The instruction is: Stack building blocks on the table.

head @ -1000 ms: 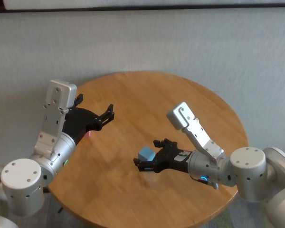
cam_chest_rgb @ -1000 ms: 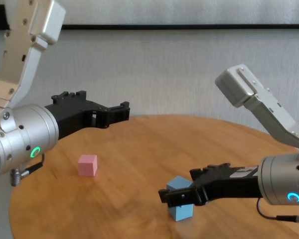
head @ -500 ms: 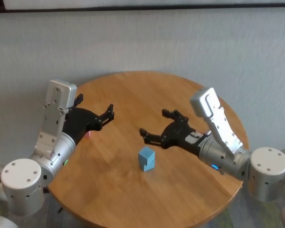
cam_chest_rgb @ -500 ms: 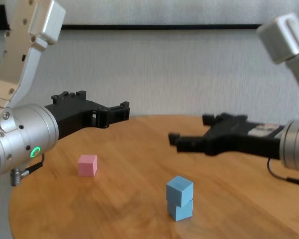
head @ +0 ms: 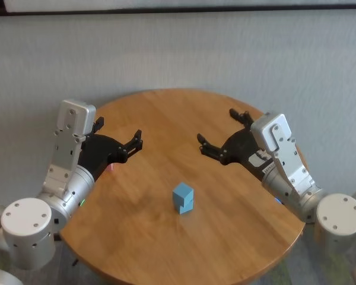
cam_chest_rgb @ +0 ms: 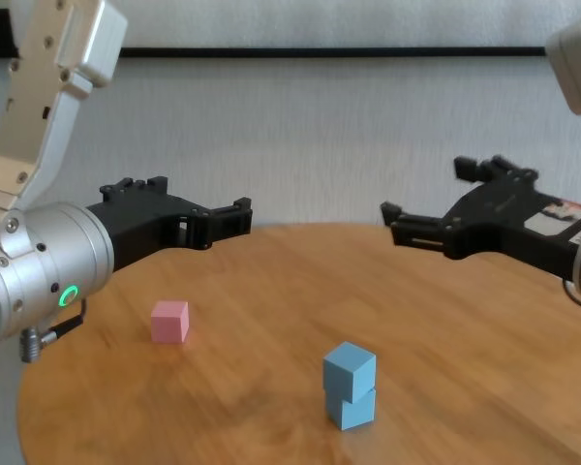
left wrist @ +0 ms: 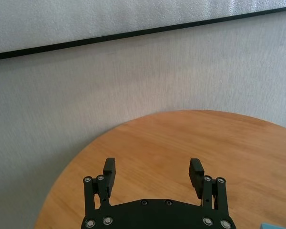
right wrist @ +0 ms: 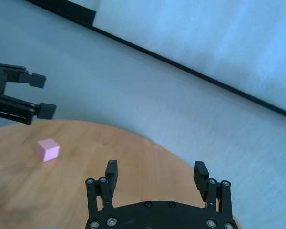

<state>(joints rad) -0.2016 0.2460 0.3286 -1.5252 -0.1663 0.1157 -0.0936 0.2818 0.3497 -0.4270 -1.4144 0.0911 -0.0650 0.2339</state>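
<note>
Right pincer (head: 222, 129) withdrew, released, from blue stack (cam_chest_rgb: 349, 384) | left pincer (cam_chest_rgb: 236, 216) released, parked | pink cube (cam_chest_rgb: 169, 321) apart

Left end effector (cam_chest_rgb: 234, 215) raised at the left, fingers spread, empty. Right end effector (cam_chest_rgb: 432, 201) raised at the right, fingers likewise spread, empty.

On the large round table with its orange-brown wood-grain top (cam_chest_rgb: 271, 291) we see two small matte light blue cubes stacked, the upper cube (cam_chest_rgb: 350, 367) sitting twisted on the lower one (cam_chest_rgb: 352, 409). A matching small matte pink cube (cam_chest_rgb: 169, 321) rests alone, well apart toward the left.
</note>
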